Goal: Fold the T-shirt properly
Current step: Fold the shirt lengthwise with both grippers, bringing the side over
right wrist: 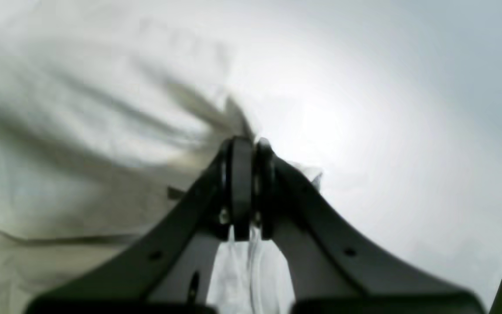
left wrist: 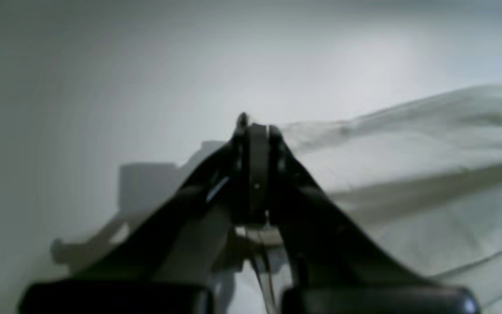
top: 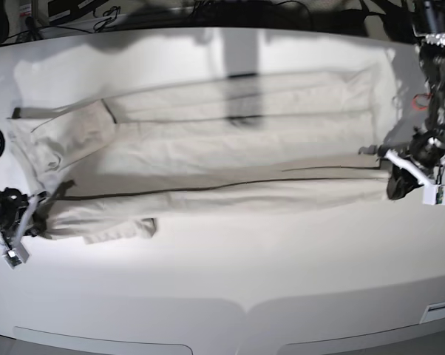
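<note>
A large, wrinkled pale beige cotton T-shirt (top: 230, 170) lies stretched across a white table (top: 230, 274). At three o'clock the left gripper (top: 391, 176) pinches its edge; at nine o'clock the right gripper (top: 39, 211) pinches the opposite edge.

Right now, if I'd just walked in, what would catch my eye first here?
A large pale T-shirt stretched wide across the white table. At each end a dark robot gripper pinches its edge: the left gripper on the base view's right, the right gripper on its left, both shut on cloth.
</note>
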Robot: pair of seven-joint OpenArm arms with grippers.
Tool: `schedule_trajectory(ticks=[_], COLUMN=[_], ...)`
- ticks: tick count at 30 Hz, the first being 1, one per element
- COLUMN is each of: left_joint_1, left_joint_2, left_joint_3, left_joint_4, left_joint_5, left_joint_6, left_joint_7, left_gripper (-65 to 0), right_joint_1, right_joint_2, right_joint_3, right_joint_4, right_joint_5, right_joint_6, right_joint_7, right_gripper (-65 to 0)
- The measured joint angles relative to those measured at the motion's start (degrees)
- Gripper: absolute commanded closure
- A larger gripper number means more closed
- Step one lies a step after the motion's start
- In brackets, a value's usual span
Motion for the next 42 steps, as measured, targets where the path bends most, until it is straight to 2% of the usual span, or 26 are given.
schedule_trajectory(ticks=[5,7,10,14,17,21,28,33,42], left_joint_1=[2.75,3.85,4.59,5.68,5.84,7.37,9.4,12.09,17.07], left_joint_2=[-0.07,-0.02,-0.04,-0.04,-0.04,-0.02,-0.04,-0.04,-0.13], left_joint_3=[-1.88,-1.86,-1.86,-1.86,-1.86,-1.86,-1.86,-1.86,-4.07], left_joint_4=[1.64,1.62,1.64,2.03,2.03,2.14,2.25,2.69,10.36], left_joint_5=[-0.96,-0.94,-0.96,-1.4,-2.25,-2.25,-2.45,-2.62,-2.69], left_joint_6=[-0.07,-0.11,-0.09,-0.09,-0.09,-0.09,-0.04,0.04,-0.15], left_joint_7=[-0.22,0.02,-0.02,0.15,1.46,1.4,2.23,3.04,2.8], left_gripper=[0.0,0.0,0.0,0.0,0.0,0.0,0.0,0.0,0.0], right_joint_1=[-2.45,-3.63,-4.83,-6.8,-9.33,-12.13,-14.99,-17.75,-18.67], right_joint_2=[2.47,3.04,3.1,3.1,3.08,3.08,2.43,2.29,2.27], right_joint_3=[0.0,0.0,0.0,0.0,0.0,0.0,0.0,0.0,0.0], right_joint_4=[4.0,5.53,6.49,7.28,7.76,7.93,7.98,8.02,8.02], right_joint_5=[0.2,0.2,0.0,-0.39,-3.04,-2.99,-3.19,-5.55,-6.23], right_joint_6=[-1.2,-2.95,-6.4,-6.97,-7.48,-11.21,-11.91,-14.45,-15.58], right_joint_7=[-0.5,-0.66,-0.66,-0.68,-0.5,1.84,2.16,2.4,2.14], right_gripper=[0.0,0.0,0.0,0.0,0.0,0.0,0.0,0.0,0.0])
